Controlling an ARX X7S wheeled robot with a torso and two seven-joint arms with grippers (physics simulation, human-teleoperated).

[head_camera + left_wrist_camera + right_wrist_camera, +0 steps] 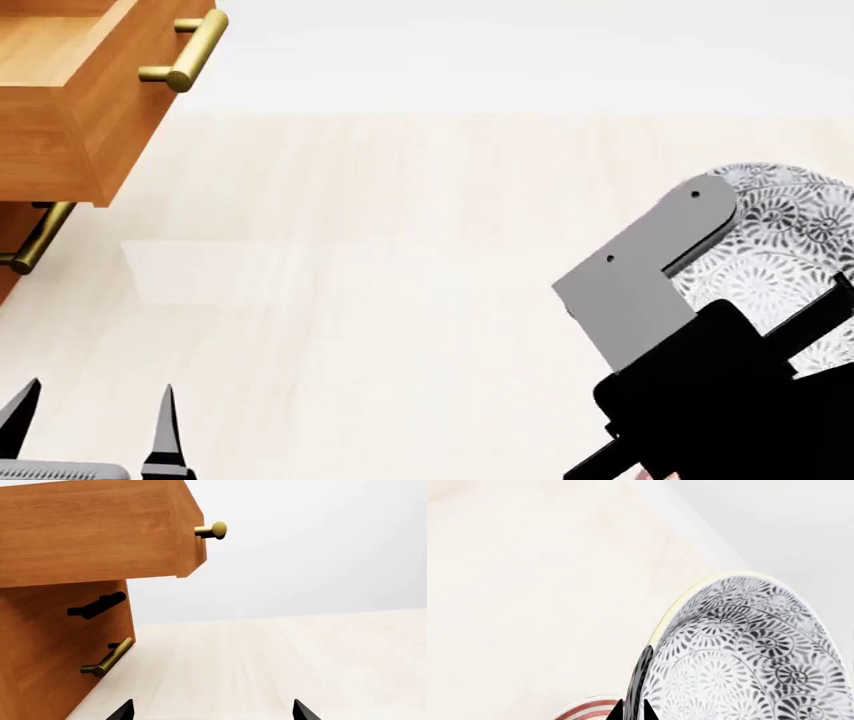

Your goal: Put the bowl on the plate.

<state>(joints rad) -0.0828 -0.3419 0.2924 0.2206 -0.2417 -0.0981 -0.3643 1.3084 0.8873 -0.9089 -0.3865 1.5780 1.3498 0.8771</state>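
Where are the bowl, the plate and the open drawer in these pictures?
bowl point(747, 655): right wrist view, patterned inner wall.
plate point(587, 710): right wrist view, red-ringed rim.
open drawer point(114, 120): head view, wooden front panel.

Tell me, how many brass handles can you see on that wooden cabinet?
2 in the head view: one bar handle on the open top drawer, one on the front below it. The left wrist view also shows a round brass knob. Others may lie out of frame.
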